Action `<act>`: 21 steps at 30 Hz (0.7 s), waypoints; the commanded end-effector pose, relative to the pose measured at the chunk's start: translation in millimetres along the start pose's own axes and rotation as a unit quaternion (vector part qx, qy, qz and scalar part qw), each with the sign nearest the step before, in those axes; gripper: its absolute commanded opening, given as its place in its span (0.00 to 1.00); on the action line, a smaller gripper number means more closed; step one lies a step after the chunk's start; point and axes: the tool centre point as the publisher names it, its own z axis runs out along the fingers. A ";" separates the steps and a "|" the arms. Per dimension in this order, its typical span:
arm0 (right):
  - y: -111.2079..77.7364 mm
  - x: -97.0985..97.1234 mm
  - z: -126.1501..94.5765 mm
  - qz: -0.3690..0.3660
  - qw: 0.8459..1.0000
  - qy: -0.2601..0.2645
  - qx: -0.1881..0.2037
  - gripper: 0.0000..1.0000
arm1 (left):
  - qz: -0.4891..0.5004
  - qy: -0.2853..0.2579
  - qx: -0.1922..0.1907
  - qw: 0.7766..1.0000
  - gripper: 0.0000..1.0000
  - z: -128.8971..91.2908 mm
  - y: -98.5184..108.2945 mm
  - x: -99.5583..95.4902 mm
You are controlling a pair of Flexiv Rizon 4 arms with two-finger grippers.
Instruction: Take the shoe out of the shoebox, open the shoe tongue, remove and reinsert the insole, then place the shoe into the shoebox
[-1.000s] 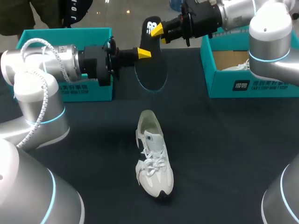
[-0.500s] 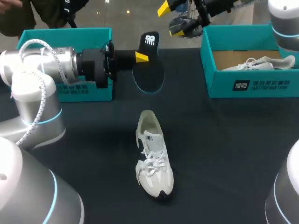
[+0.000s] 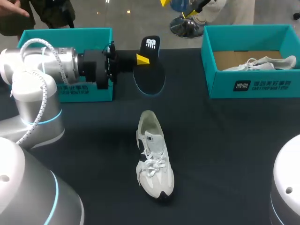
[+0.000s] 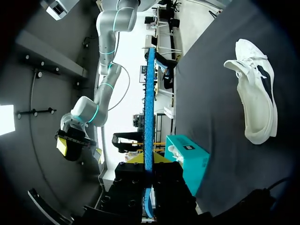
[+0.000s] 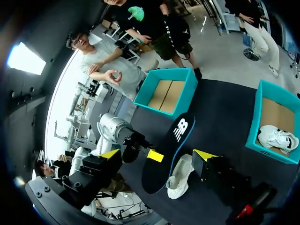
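Note:
The dark insole hangs over the back of the table, about level, dark face up, with my left gripper shut on it. In the left wrist view the insole shows edge-on as a blue strip between the fingers of that gripper. My right gripper stands open, high above the table, with the insole well below it and untouched. The white shoe lies upright on the black table, toe toward the front. The same shoe shows beneath the insole in the right wrist view.
A teal shoebox stands at the back left behind my left arm. A second teal shoebox at the back right holds another white shoe. Black cloth covers the table.
My right gripper opened, let go of the insole and rose up and back, almost out of the head view. My left gripper kept the insole, which shifted slightly.

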 end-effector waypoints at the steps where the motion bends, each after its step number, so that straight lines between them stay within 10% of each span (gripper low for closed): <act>1: -1.1 3.2 -1.1 -0.004 0.997 -0.073 -0.003 1.00 | -0.001 0.003 -0.002 1.000 0.00 3.4 -1.8 1.0; 21: 0.0 3.1 0.4 -0.021 0.997 -0.080 0.003 1.00 | -0.008 0.026 -0.020 0.999 0.00 2.8 -3.2 6.2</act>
